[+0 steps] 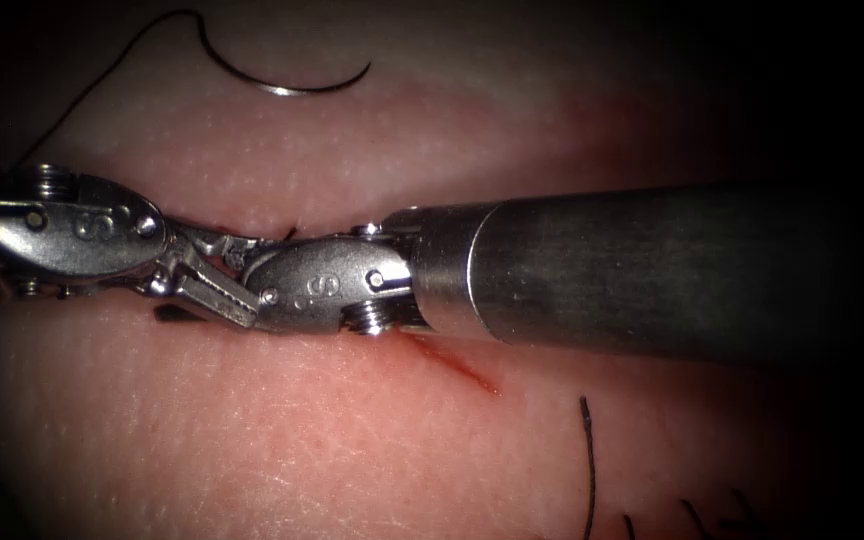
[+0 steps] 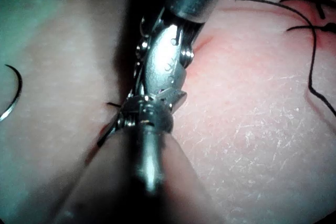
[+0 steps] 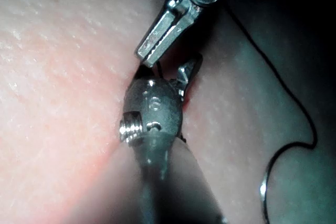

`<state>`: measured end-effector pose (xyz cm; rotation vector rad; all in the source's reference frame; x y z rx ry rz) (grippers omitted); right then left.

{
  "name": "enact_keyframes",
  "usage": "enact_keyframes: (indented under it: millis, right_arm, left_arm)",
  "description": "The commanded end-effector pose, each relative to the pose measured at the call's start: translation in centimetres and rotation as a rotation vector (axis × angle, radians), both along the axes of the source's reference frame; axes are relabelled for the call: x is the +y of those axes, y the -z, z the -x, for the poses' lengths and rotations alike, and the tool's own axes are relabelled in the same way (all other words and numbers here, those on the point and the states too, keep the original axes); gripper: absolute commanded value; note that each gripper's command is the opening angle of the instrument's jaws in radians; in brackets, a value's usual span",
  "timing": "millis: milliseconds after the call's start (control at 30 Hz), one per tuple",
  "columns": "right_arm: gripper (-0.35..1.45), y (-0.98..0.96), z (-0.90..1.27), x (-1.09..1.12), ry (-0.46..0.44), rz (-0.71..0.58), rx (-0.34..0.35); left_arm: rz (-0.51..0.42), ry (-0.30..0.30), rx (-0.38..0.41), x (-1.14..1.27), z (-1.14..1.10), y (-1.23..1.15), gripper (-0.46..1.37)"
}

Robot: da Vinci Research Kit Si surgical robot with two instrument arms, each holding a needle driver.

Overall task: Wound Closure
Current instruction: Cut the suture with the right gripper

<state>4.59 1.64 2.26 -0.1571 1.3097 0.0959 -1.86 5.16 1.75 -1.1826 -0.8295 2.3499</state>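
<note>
The needle (image 1: 287, 85) lies free on the tissue (image 1: 252, 440) at 11 o'clock in the endoscope view, not in the tissue and held by neither tool; its curve opens toward 12 o'clock and its long axis runs roughly from 9 to 3 o'clock. The thread (image 1: 102, 70) leaves its left end and trails off toward 8 o'clock. The left tool (image 1: 214, 272) and the right tool (image 1: 252, 262) meet tip to tip over the cut (image 1: 457, 368), which runs across the field beneath both tools, with red fluid showing at 5 o'clock from the right tool's wrist. The left tool's jaws stand apart, as the right wrist view shows (image 3: 160, 38), and appear to hold nothing. Whether the right tool grips anything cannot be determined: its tips are masked by the left tool and a short dark strand beside them. From both tips the needle lies toward 12 o'clock, well apart; the left tool is judged marginally nearer. Bare tissue between tools and needle leaves open room. Cut ends of thread (image 1: 588, 470) stand at 5 o'clock, clear of that path.
</note>
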Motion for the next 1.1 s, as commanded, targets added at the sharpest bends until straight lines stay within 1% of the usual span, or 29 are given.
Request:
enact_keyframes:
  millis: [33,167,200,233,267,300,333,400,700,833,867,900,933,1000,1100]
  right_arm:
    - [1.22,0.0,0.0,0.0,0.007,-0.003,0.0]
    - [1.11,0.01,0.0,0.0,0.004,-0.009,0.003]
    - [0.8,0.01,-0.01,-0.01,-0.008,-0.022,0.015]
    - [0.64,0.01,-0.01,-0.01,-0.012,-0.02,0.019]
    - [0.34,0.01,-0.01,-0.01,-0.019,-0.017,0.028]
    - [-0.23,0.02,-0.01,-0.01,-0.026,-0.013,0.037]
    - [-0.35,0.02,-0.01,-0.01,-0.025,-0.013,0.037]
    - [-0.35,0.04,-0.01,-0.03,-0.027,-0.012,0.043]
    - [-0.35,0.09,-0.01,-0.06,-0.062,-0.009,0.012]
    - [-0.35,0.09,0.01,-0.02,-0.069,-0.011,0.007]
    - [0.36,0.1,0.03,0.01,-0.068,-0.014,0.009]
    - [0.69,0.1,0.04,0.02,-0.069,-0.015,0.009]
    - [0.88,0.1,0.06,0.03,-0.069,-0.016,0.008]
    - [1.08,0.09,0.09,0.05,-0.069,-0.016,0.008]
    - [1.14,0.06,0.15,0.05,-0.068,-0.016,0.008]
  left_arm:
    - [-0.001,0.001,-0.001,0.0,0.0,0.0,-0.35]
    - [-0.002,-0.001,-0.003,-0.01,0.0,0.0,-0.35]
    - [-0.002,-0.001,-0.002,-0.01,0.01,-0.01,-0.35]
    - [-0.002,0.0,-0.002,-0.01,0.01,-0.01,-0.35]
    - [-0.002,0.0,-0.002,-0.01,0.01,-0.01,-0.35]
    - [-0.003,-0.001,-0.004,-0.01,0.01,-0.01,-0.35]
    - [-0.003,-0.001,-0.004,-0.01,0.01,-0.01,-0.35]
    - [-0.003,-0.001,-0.004,-0.02,0.01,-0.01,-0.35]
    - [-0.003,-0.003,-0.006,-0.03,0.02,-0.01,-0.35]
    - [-0.005,-0.005,-0.008,-0.04,0.01,-0.01,-0.35]
    - [0.0,-0.008,-0.01,-0.04,0.01,-0.01,-0.35]
    - [0.0,-0.008,-0.011,-0.04,0.01,-0.01,-0.35]
    - [0.0,-0.009,-0.011,-0.04,0.01,-0.01,-0.35]
    - [0.0,-0.009,-0.011,-0.04,0.0,-0.01,-0.35]
    - [0.005,-0.013,-0.014,-0.05,0.0,-0.01,-0.35]
